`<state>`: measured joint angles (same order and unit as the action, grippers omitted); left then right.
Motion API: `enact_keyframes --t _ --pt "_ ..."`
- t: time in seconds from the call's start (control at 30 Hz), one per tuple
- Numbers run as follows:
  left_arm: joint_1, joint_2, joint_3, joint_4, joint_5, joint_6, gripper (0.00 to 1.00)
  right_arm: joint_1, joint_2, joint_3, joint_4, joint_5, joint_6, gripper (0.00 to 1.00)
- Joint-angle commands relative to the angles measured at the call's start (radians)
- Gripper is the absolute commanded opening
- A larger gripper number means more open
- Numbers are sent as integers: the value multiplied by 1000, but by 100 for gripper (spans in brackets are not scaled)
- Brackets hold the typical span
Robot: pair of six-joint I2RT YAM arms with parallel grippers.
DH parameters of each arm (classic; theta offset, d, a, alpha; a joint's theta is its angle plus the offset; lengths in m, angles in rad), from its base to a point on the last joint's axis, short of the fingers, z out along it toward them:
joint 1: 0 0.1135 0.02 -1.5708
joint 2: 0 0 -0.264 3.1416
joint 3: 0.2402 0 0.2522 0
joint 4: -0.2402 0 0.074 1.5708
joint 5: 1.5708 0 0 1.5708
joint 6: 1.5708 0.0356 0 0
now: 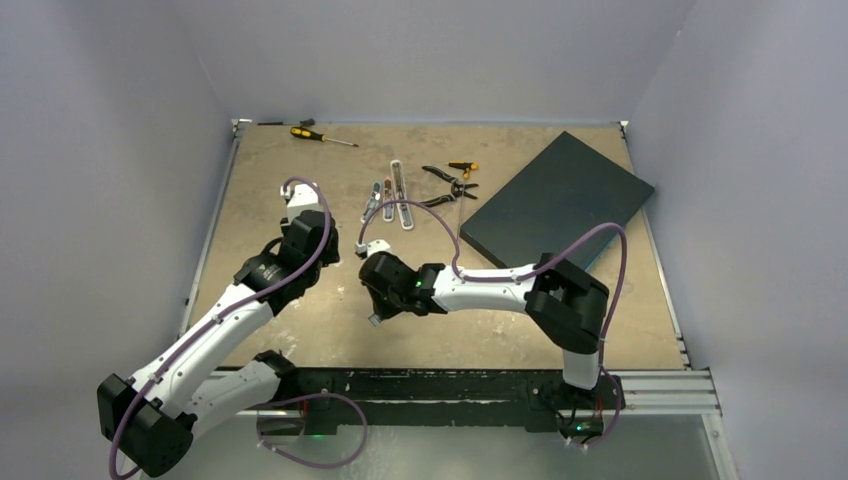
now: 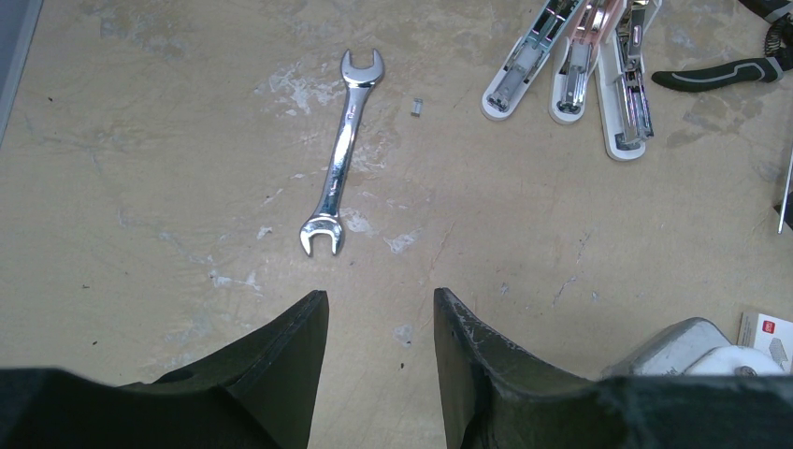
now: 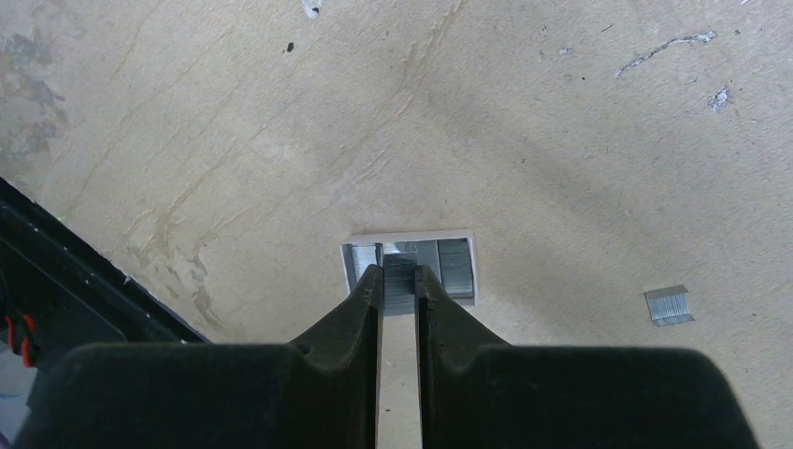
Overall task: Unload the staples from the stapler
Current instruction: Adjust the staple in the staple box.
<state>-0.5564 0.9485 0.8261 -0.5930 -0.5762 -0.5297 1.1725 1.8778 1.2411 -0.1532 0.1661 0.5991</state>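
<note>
From my console I see two arms built alike. The left arm [image 1: 205, 345] and the right arm [image 1: 490, 290] wear glossy white shells on their long links, with chunky black housings at every joint. A purple cable [image 1: 300, 185] runs along the left arm, and a second purple cable [image 1: 610, 240] runs along the right. A tiny green light [image 1: 415, 283] glows on the right wrist. Both pairs of jaws are matte black wedges, and the left pair's edges are scuffed pale.
</note>
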Motion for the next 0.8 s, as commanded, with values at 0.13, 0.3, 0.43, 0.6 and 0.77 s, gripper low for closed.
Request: enact_keyframes --t 0.13,0.3,0.43,0.6,0.77 --pt "7 -4 -2 16 -7 18 43 11 -21 16 -30 42 -106 16" --pt "7 -2 -1 16 -7 19 44 15 -9 24 -34 47 -123 16" --pt "8 -1 -1 16 -7 20 44 22 1 30 -30 46 -129 16" --pt "7 -1 -1 16 -7 20 44 29 15 45 -21 35 -138 16" --pt "8 -1 -1 16 -5 20 43 41 25 50 -24 35 -147 16"
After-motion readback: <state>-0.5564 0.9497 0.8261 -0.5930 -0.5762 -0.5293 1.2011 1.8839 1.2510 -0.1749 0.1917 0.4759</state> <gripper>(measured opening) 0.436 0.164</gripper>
